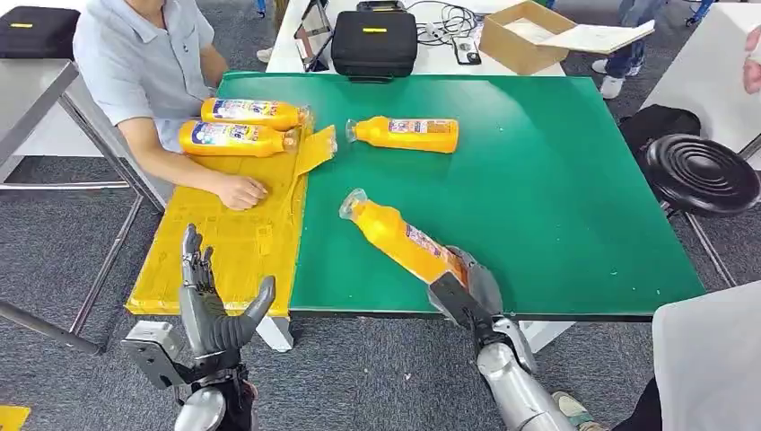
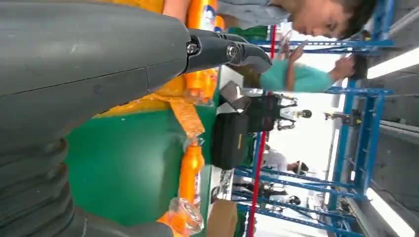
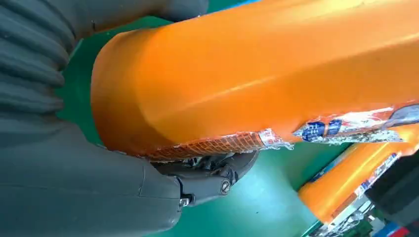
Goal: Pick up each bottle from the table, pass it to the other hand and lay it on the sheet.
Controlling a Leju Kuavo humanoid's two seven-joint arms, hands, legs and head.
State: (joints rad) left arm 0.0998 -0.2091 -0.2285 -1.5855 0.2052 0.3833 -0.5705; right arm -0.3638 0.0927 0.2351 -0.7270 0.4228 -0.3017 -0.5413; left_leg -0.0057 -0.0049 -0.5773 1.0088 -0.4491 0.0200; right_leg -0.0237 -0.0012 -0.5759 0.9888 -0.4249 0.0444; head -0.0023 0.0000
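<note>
Near the green table's (image 1: 556,180) front edge, my right hand (image 1: 465,289) grips the base end of an orange bottle (image 1: 399,238), whose clear cap points toward the far left. In the right wrist view the held bottle (image 3: 257,74) sits between the thumb and fingers (image 3: 207,180). A second bottle (image 1: 406,134) (image 3: 346,182) lies on the green mat farther back. Two more bottles (image 1: 235,138) (image 1: 253,112) lie on the far end of the yellow sheet (image 1: 224,251). My left hand (image 1: 211,305) (image 2: 227,52) is open, fingers up, at the sheet's near edge.
A seated person rests a hand (image 1: 238,190) on the sheet near the two bottles. A black case (image 1: 374,40) and a cardboard box (image 1: 525,36) stand behind the table. At the right is a black stool (image 1: 700,171), at the far left a grey table (image 1: 27,90).
</note>
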